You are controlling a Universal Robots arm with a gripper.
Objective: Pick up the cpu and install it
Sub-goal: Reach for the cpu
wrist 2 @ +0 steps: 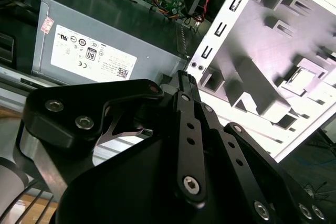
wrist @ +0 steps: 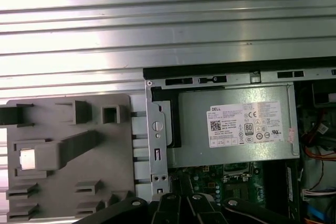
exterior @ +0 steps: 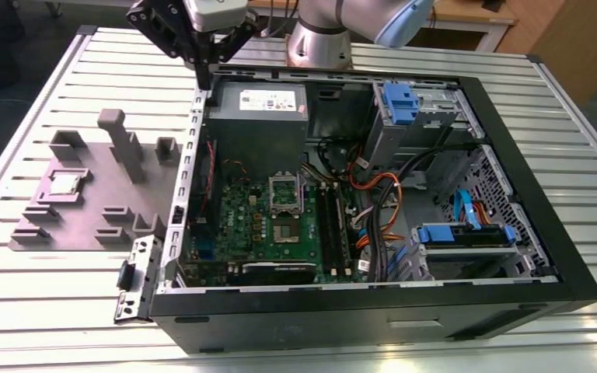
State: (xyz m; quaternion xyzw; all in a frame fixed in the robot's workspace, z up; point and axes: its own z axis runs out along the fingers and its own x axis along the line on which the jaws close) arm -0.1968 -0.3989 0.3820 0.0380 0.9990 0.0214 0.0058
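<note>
Exterior view, end effector point(exterior: 204, 78) near case point(exterior: 382, 311) corner, cpu point(exterior: 65, 183) on fixture point(exterior: 29, 225)

in the exterior view the arm point(exterior: 329, 31) and the upper body of the claw point(exterior: 204, 78) run out past the picture's edge. the cpu point(exterior: 65, 183), in the gray tray point(exterior: 83, 214) near the bench's point(exterior: 50, 299) edge on the exterior view's left, is too small to show any marking. in the first wrist view it is a washed-out pale patch, and the picture's edge cuts off the tray and the claw's body. in the second wrist view the claw's black body blocks part of the computer case point(wrist 2: 220, 30).
</note>
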